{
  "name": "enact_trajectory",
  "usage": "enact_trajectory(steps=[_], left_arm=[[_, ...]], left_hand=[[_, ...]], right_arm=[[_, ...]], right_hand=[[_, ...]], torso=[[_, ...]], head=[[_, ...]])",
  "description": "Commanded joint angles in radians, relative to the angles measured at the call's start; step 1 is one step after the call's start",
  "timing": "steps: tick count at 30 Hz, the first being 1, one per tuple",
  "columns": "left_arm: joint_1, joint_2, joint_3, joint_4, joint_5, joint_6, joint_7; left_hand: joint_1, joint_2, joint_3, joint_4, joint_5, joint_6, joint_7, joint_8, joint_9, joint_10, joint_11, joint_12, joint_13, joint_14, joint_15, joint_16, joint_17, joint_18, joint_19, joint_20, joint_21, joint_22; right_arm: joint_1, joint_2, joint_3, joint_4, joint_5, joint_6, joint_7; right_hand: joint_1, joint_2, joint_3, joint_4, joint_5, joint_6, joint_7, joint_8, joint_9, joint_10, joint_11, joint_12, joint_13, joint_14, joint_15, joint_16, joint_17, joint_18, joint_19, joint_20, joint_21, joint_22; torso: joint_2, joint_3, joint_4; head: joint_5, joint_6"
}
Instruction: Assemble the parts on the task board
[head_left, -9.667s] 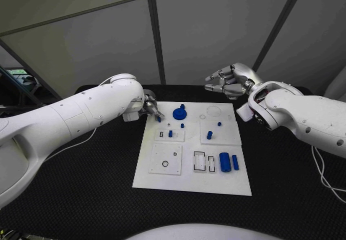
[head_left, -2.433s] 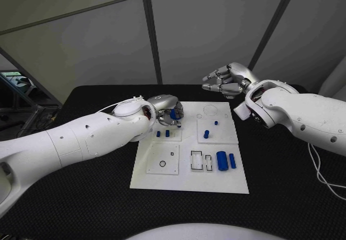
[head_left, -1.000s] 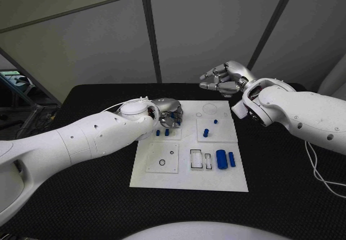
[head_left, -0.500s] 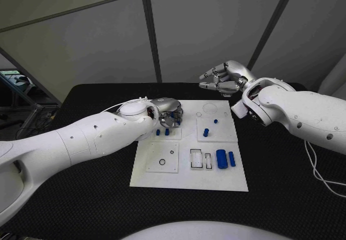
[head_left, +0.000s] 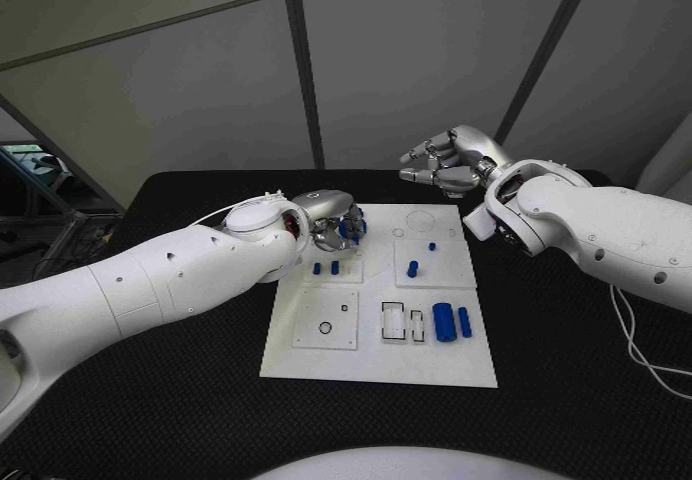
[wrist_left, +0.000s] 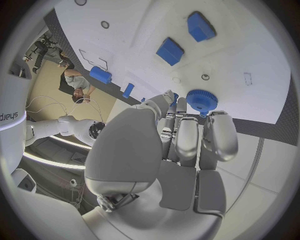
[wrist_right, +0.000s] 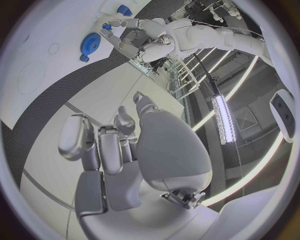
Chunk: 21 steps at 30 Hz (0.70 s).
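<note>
Over the task board (head_left: 378, 363), far left corner: your left hand (head_left: 335, 228) at the blue gear (wrist_left: 202, 101)
Your left hand's fingertips pinch a small blue peg beside the gear there. Your right hand (head_left: 451, 160) hangs beyond the board's far edge, fingers curled in on nothing. Blue parts (head_left: 451, 321) lie on the board's right side

The word "sharpa" stands on the white arm (wrist_left: 11, 116).

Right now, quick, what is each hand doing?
Left hand: holding a small blue peg near the blue gear on the board.
Right hand: curled, holding nothing, above the table's far edge.
</note>
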Motion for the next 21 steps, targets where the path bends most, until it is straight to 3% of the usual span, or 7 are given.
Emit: enact_trajectory(steps=[1,6,13,21], left_arm=[[0.002,-0.018,0.012,0.026,0.033,-0.017,0.004],[0.002,-0.059,0.023,0.060,0.050,0.004,-0.011],[0.002,-0.123,0.026,0.094,0.064,0.036,-0.033],[-0.002,-0.141,0.026,0.100,0.067,0.054,-0.046]], left_hand=[[-0.006,0.003,0.009,-0.002,0.001,0.007,0.001,-0.006,-0.002,0.008,0.001,-0.010,-0.002,0.007,-0.002,0.006,-0.003,-0.017,0.010,-0.001,0.007,0.020],[-0.008,0.002,0.010,-0.002,0.001,0.008,0.001,-0.008,-0.002,0.010,0.002,-0.012,-0.002,0.007,-0.002,0.007,-0.003,-0.017,0.010,0.000,0.008,0.021],[-0.013,0.001,0.013,-0.002,0.000,0.012,0.001,-0.010,-0.002,0.014,0.002,-0.016,-0.003,0.007,-0.002,0.006,-0.005,-0.018,0.011,0.000,0.009,0.023],[-0.014,0.001,0.013,-0.002,0.000,0.013,0.001,-0.010,-0.002,0.015,0.002,-0.017,-0.003,0.007,-0.002,0.007,-0.005,-0.018,0.011,0.000,0.011,0.024]], right_arm=[[0.002,-0.001,0.001,0.000,-0.002,0.004,0.009],[0.002,-0.004,0.001,0.001,-0.002,0.004,0.008],[0.002,-0.007,0.001,0.002,-0.002,0.004,0.007],[0.002,-0.006,0.001,0.000,-0.003,0.005,0.007]], right_hand=[[-0.003,0.001,-0.003,0.000,0.005,-0.008,-0.001,-0.005,-0.002,-0.004,-0.001,0.000,0.001,0.056,-0.008,-0.007,0.050,0.009,-0.007,0.000,-0.006,0.000],[-0.003,0.001,-0.003,0.000,0.005,-0.008,-0.001,-0.005,-0.002,-0.004,-0.001,0.000,0.001,0.056,-0.008,-0.007,0.050,0.009,-0.007,0.000,-0.006,0.000],[-0.003,0.001,-0.003,0.000,0.005,-0.008,-0.001,-0.005,-0.002,-0.004,-0.001,0.000,0.001,0.056,-0.008,-0.007,0.050,0.009,-0.007,0.000,-0.006,0.000],[-0.003,0.001,-0.003,0.000,0.005,-0.008,-0.001,-0.005,-0.002,-0.004,-0.001,0.000,0.001,0.056,-0.008,-0.007,0.050,0.009,-0.007,0.000,-0.006,0.000]], torso=[[0.001,0.0003,0.0001],[0.000,0.0008,0.0007],[0.001,0.0003,0.0003],[0.001,0.0000,-0.0020]], head=[[0.002,0.002],[0.002,0.002],[0.004,0.001],[0.009,-0.001]])
